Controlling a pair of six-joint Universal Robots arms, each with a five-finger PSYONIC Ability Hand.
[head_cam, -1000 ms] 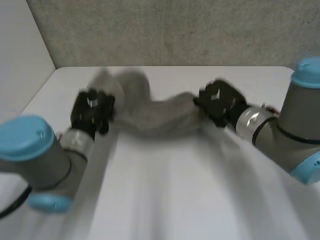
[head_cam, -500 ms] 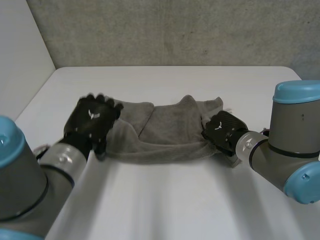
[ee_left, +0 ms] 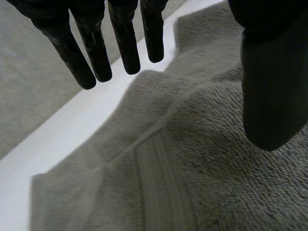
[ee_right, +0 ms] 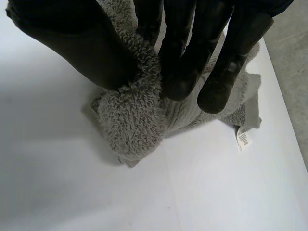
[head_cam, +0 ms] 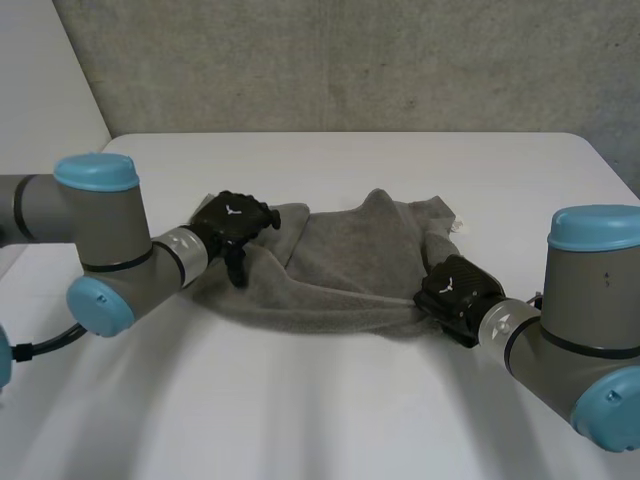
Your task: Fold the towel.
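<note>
Head view gives me the grey towel point(head_cam: 350, 270) lying rumpled across the middle of the white surface point(head_cam: 320, 400), with an arm reaching in to each of its two ends. My left robot hand point(head_cam: 235, 218) sits at the towel's left end, by the far corner there. From the left wrist view I read its fingers point(ee_left: 96, 53) as straight and spread, with the thumb point(ee_left: 274, 86) well apart from them. The towel lies under the palm with nothing gripped, and a ribbed hem band runs across the cloth beneath it. My right robot hand point(head_cam: 455, 292) is at the towel's near right corner. From the right wrist view I see its fingers curled down against the thumb, pinching a bunched wad of the cloth between them, down at the surface. A small white label point(ee_right: 244, 138) sticks out from the towel's edge just beyond those fingertips and lies flat on the surface.
</note>
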